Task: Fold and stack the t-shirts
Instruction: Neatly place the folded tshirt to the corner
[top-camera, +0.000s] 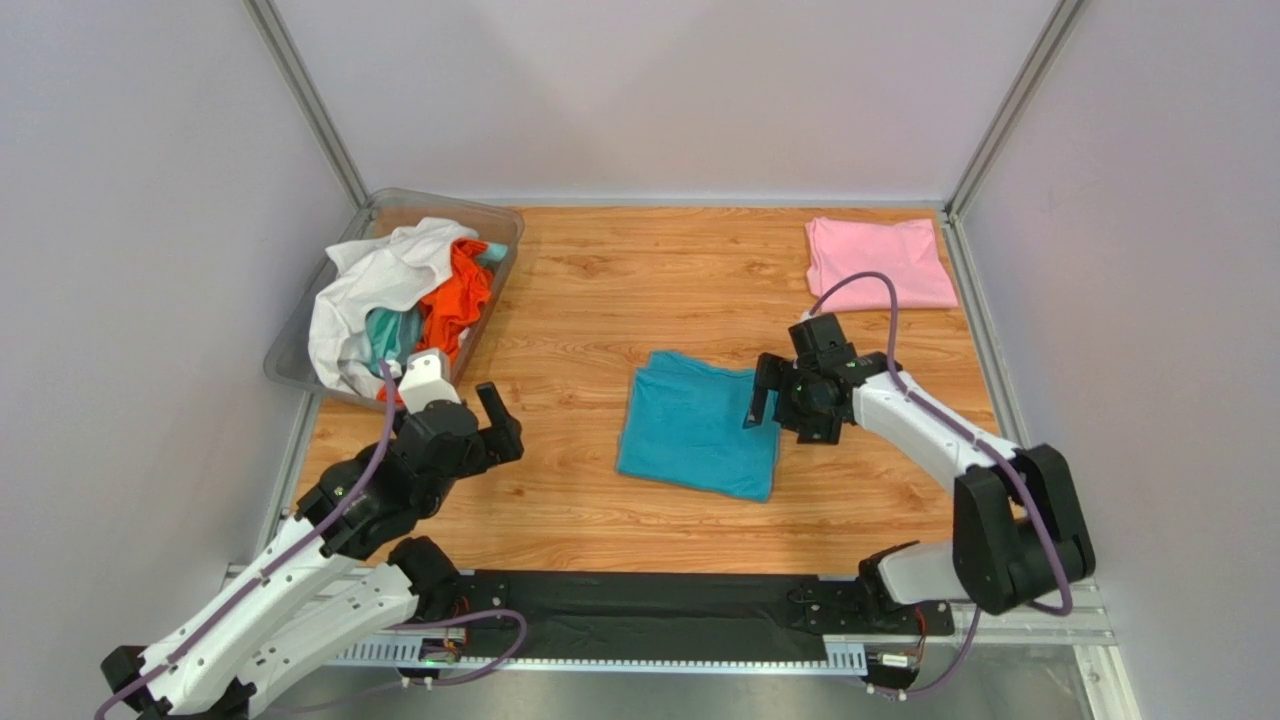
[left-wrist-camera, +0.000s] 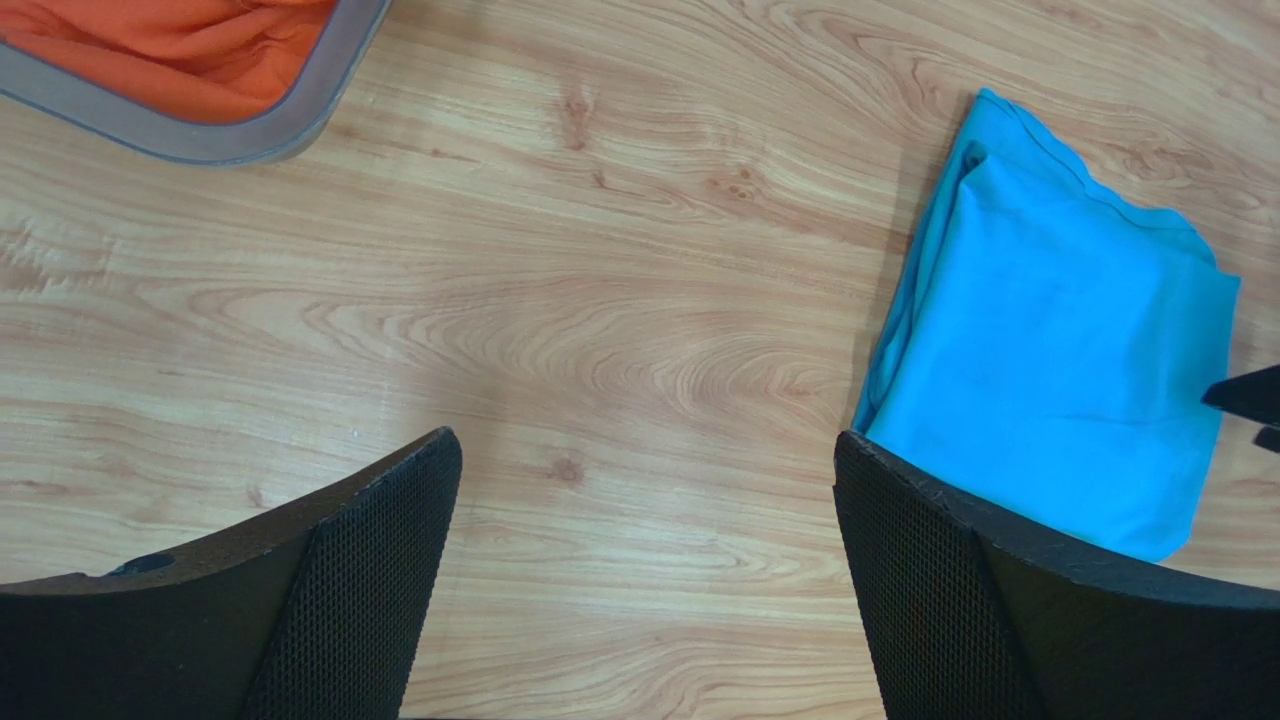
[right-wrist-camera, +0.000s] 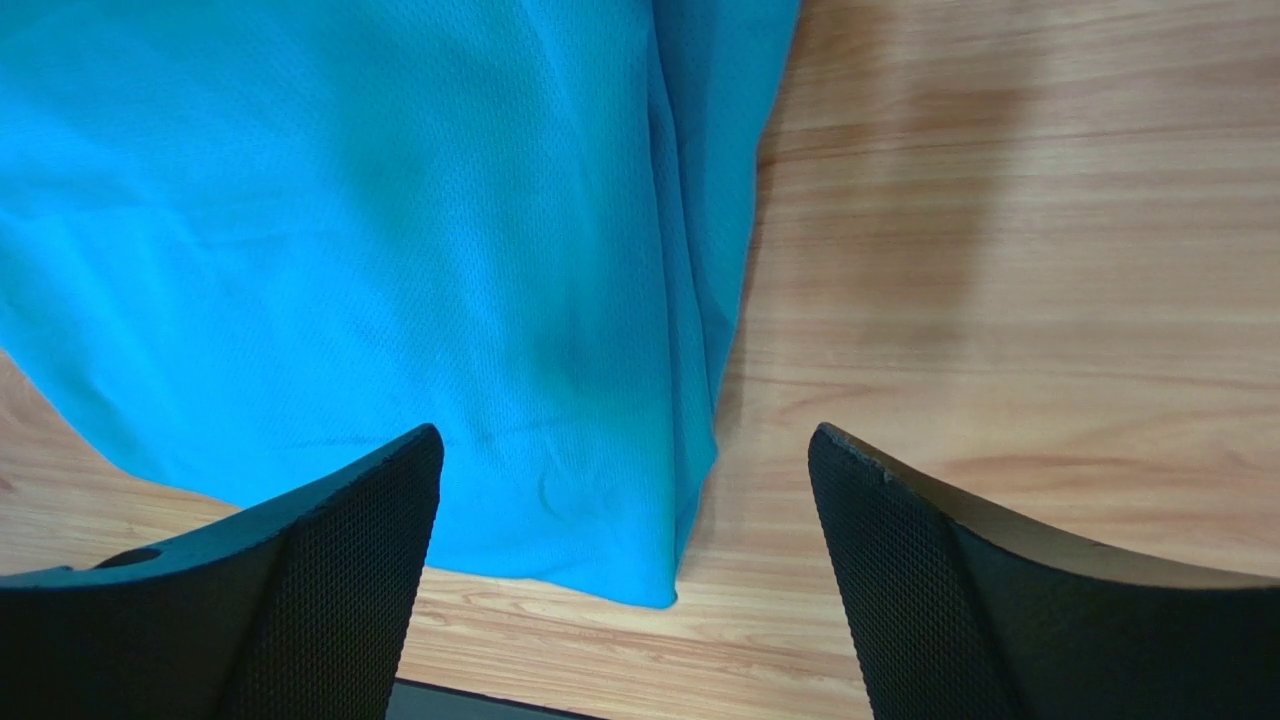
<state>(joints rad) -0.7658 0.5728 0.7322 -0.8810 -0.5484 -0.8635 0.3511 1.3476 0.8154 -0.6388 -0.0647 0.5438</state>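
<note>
A folded teal-blue t-shirt (top-camera: 699, 426) lies flat in the middle of the table; it also shows in the left wrist view (left-wrist-camera: 1052, 375) and the right wrist view (right-wrist-camera: 376, 255). A folded pale pink t-shirt (top-camera: 878, 263) lies at the back right. White (top-camera: 376, 278), orange (top-camera: 458, 293) and light aqua (top-camera: 394, 333) shirts are heaped in the bin. My right gripper (top-camera: 759, 393) is open and empty, hovering over the teal shirt's right edge (right-wrist-camera: 624, 578). My left gripper (top-camera: 496, 420) is open and empty over bare wood (left-wrist-camera: 646, 585), left of the teal shirt.
A clear grey plastic bin (top-camera: 504, 225) stands at the back left; its rim shows in the left wrist view (left-wrist-camera: 226, 138). Metal frame posts and grey walls surround the wooden table (top-camera: 646, 285). A black strip (top-camera: 646, 608) runs along the near edge.
</note>
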